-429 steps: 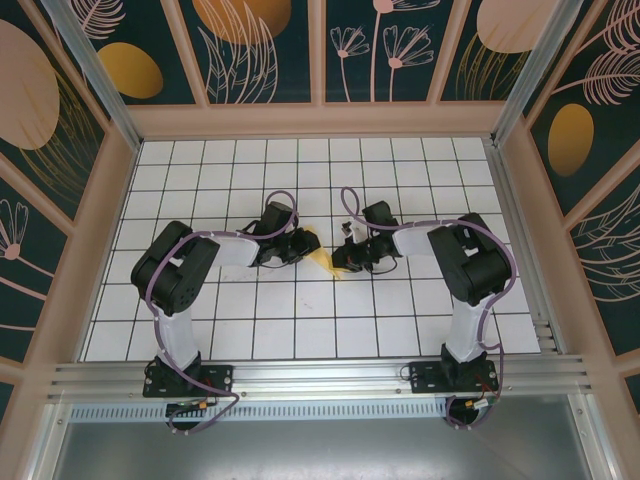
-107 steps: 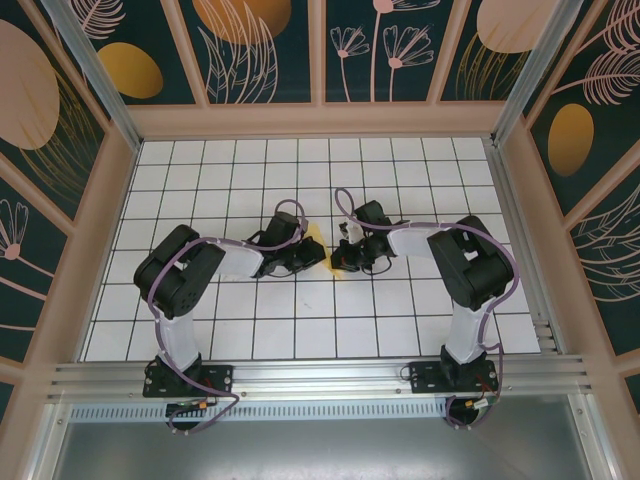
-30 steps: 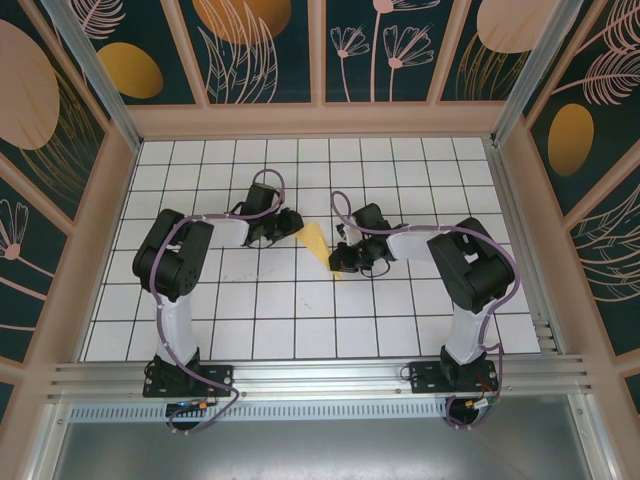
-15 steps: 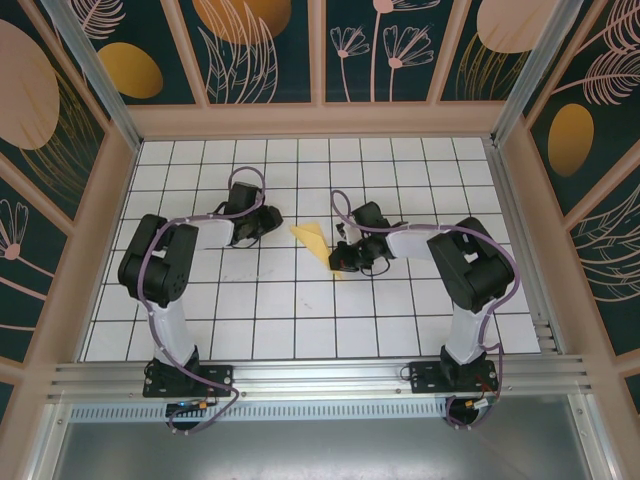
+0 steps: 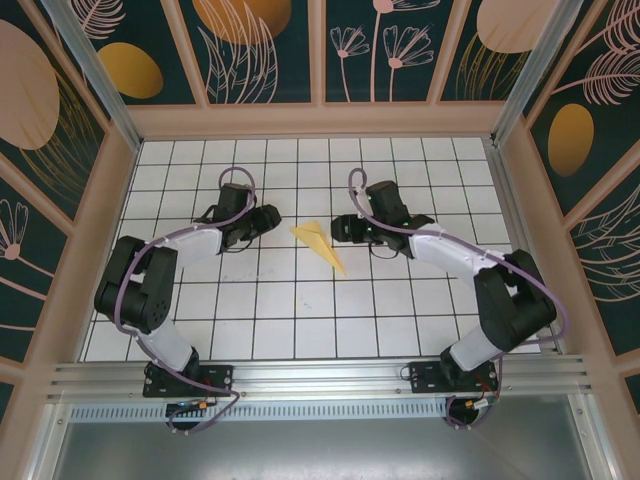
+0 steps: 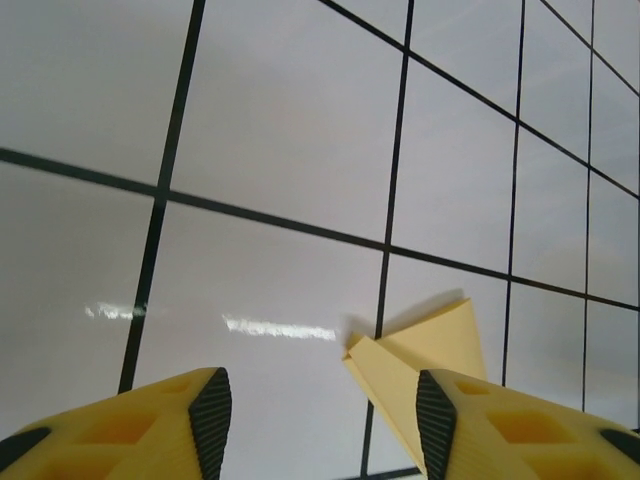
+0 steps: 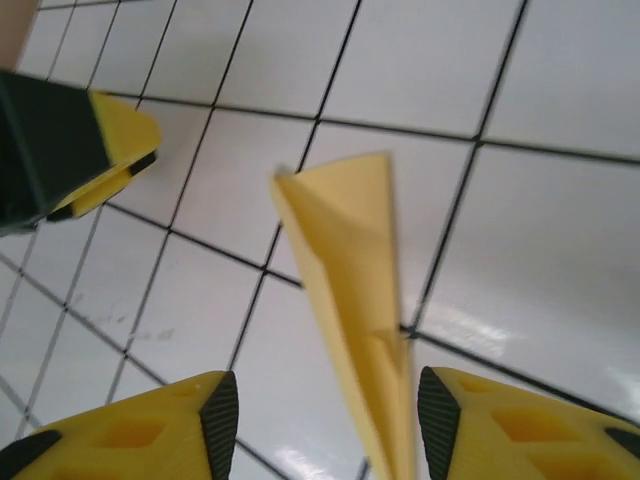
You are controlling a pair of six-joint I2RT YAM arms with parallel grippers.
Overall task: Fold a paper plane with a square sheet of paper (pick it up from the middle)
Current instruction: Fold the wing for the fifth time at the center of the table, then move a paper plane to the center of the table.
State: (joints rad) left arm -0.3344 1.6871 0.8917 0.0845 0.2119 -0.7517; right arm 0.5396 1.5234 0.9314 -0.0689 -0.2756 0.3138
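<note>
Jaws: part open and empty on left gripper [image 6: 322, 410] and right gripper [image 7: 327, 415]. Newly released and drawn back left and right. Leaves paper plane [image 5: 320, 243] lying free on table [image 5: 400, 330], mid-scene between both. Suggests folding finished.

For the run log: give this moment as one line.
left gripper: open, empty | right gripper: open, empty | paper plane: lying loose between them

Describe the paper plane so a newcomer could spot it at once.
Start at the white gridded table, then look to its middle, between the left gripper and the right gripper. The paper plane lies there: a slim pale-yellow dart with a centre crease, the only yellow shape lying on the tiles.
</note>
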